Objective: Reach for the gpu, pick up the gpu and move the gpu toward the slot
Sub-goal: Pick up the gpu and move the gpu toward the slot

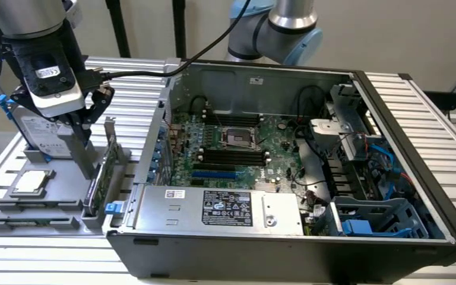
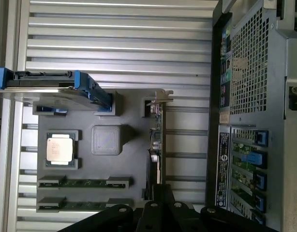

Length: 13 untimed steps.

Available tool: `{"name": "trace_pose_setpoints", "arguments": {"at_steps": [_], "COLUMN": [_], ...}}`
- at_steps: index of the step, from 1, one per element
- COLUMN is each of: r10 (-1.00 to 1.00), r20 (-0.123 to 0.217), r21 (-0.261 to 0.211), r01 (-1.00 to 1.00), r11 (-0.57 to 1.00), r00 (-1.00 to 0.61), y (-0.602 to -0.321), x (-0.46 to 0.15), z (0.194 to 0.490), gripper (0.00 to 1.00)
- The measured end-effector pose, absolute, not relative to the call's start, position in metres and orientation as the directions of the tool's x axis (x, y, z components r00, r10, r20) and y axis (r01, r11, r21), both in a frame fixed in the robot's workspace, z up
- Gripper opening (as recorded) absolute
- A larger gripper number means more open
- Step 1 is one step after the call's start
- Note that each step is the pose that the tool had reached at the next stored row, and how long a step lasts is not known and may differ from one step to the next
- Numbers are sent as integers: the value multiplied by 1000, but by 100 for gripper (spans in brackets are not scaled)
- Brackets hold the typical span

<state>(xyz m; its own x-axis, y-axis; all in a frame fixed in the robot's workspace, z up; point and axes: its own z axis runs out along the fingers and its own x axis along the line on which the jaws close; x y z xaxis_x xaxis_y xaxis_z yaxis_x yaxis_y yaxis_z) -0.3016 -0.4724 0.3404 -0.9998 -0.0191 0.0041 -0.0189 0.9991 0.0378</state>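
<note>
The gpu [image 1: 101, 173] is a thin green card standing on edge in the grey parts holder [image 1: 62, 184], with its silver bracket [image 1: 111, 132] pointing up. My gripper [image 1: 91, 171] is still above the card and is shut on nothing; the card still sits in the holder. From the wrist, the gpu [image 2: 156, 140] appears edge-on with its bracket [image 2: 159, 98] at the far end, and my gripper [image 2: 159, 192] hovers over its near end. The blue slot [image 1: 212, 176] lies on the motherboard inside the open computer case [image 1: 236, 261].
On the holder, the silver hard drive with blue rails [image 1: 34, 127] stands behind my gripper, and the square CPU chip [image 1: 31, 181] lies flat with two memory sticks [image 1: 30, 221] in front of it. The case's side wall [image 1: 161, 142] rises just to the exterior view's right of the holder.
</note>
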Motion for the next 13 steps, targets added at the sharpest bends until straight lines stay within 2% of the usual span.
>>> {"name": "trace_pose_setpoints", "arguments": {"at_steps": [10, 11, 12, 13], "r10": [-19, -19, -19, -19], "r20": [4, 4, 4, 4], "r21": [38, 38, 38, 38], "r01": [-19, -19, -19, -19], "r11": [999, 999, 999, 999], "r00": [-1000, -1000, -1000, -1000], "y": [-472, -472, -472, -472], "x": [-302, -302, -302, -302], "z": [340, 340, 340, 340], "gripper": [11, 12, 18, 18]}}
